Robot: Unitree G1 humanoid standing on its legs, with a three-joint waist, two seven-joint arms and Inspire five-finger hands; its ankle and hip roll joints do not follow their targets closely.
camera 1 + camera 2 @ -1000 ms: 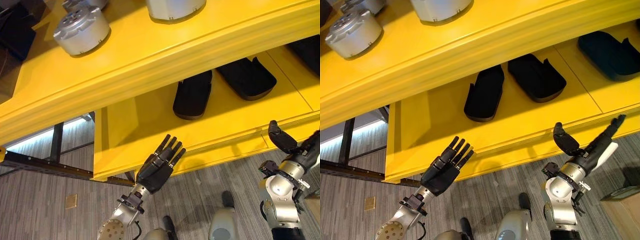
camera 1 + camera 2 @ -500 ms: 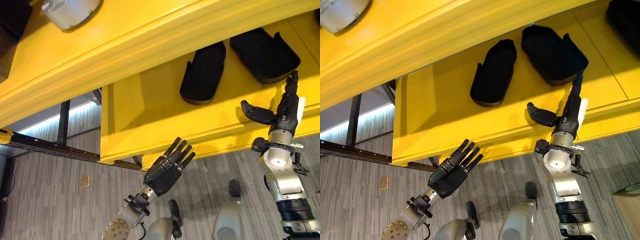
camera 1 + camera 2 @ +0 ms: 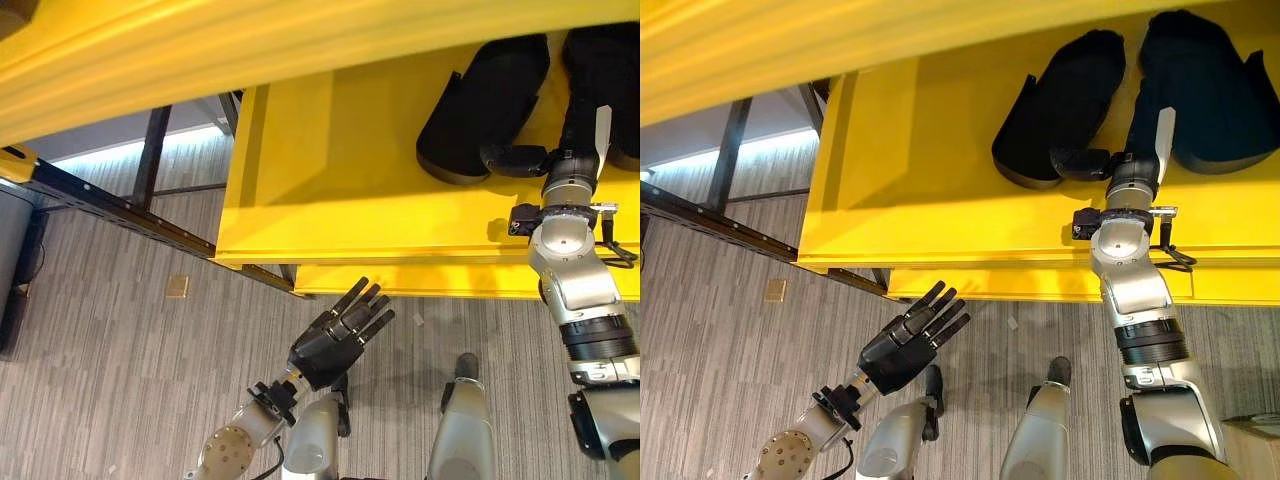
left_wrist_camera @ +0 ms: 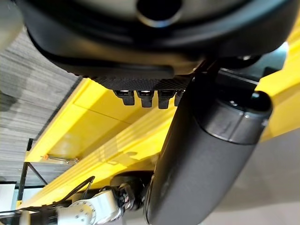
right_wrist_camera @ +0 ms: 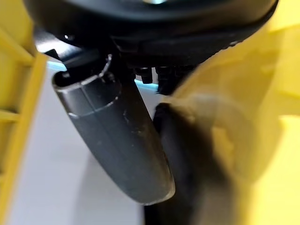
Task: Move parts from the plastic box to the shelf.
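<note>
Two black moulded parts lie side by side on the lower board of the yellow shelf: the left part and the right part. My right hand reaches over the board's front edge and lies between them, fingers straight and open. Its thumb points at the left part's near end; I cannot tell whether it touches. The right wrist view has that thumb beside a dark part. My left hand hangs open over the floor, below the shelf's front edge, holding nothing.
The upper yellow shelf overhangs the far side of the scene. A dark metal rail runs diagonally at the left, with a dark bin beyond it. A small tan plate lies on the grey carpet.
The camera has tilted down, so the whole scene has shifted. My right hand has moved in from the shelf's edge onto the lower board, between the two black parts. The left hand stays open.
</note>
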